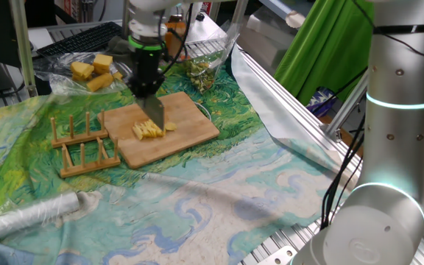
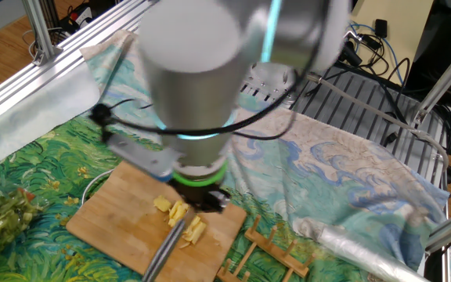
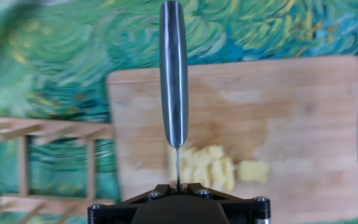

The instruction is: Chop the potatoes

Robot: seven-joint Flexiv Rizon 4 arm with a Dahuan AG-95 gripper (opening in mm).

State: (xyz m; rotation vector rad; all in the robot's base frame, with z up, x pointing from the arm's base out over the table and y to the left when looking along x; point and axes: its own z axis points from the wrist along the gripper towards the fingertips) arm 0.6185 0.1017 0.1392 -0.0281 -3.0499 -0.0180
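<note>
On the wooden board (image 1: 171, 121), near its middle, lie the potatoes (image 1: 148, 130), already cut into a cluster of small pale pieces, with one larger piece (image 3: 253, 171) just beside it. The pincer (image 1: 145, 87) is clamped on a knife (image 3: 173, 74), blade pointing down, raised above the cluster and apparently clear of it. Judged from this, chopping is well advanced; the outlying piece may need further cuts. Deeper-yellow chunks (image 1: 94, 71) rest uncut beyond the board, and a wooden rack (image 1: 83, 147) sits just beside it on the worktop.
</note>
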